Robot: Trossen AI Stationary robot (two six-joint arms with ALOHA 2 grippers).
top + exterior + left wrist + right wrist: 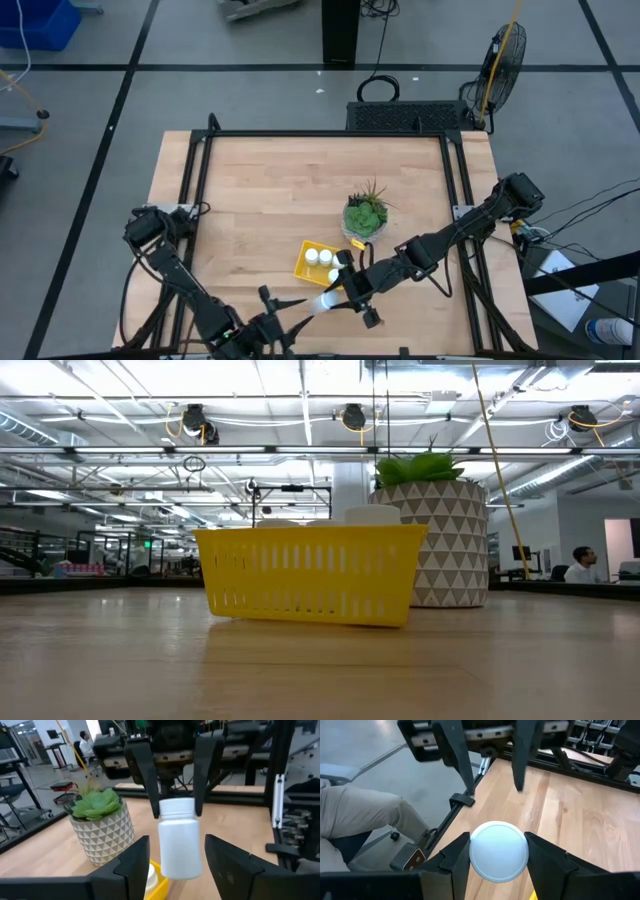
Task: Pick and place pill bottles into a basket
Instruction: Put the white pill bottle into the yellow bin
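Observation:
A white pill bottle (180,845) hangs upright in the air with my right gripper (498,842) shut on it, over the near right corner of the yellow basket (305,265). From above it shows as a white dot (333,274). My left gripper (177,847) is open. Its fingers stand on either side of the bottle's body, coming from the table's near edge, with gaps showing. Four more pill bottles (312,256) stand inside the basket. The low view shows neither gripper. My right gripper pinches the bottle's cap (176,807) between its two fingers (150,795). The fingers slant down from the table's right side. The bottle stays upright and lifted clear, with its body hanging below the fingertips.
A pale patterned pot with a green plant (365,215) stands just beyond the basket, toward the far right. The black frame rails (195,200) run along the table's left, right and far sides. Bare wood lies left of the basket.

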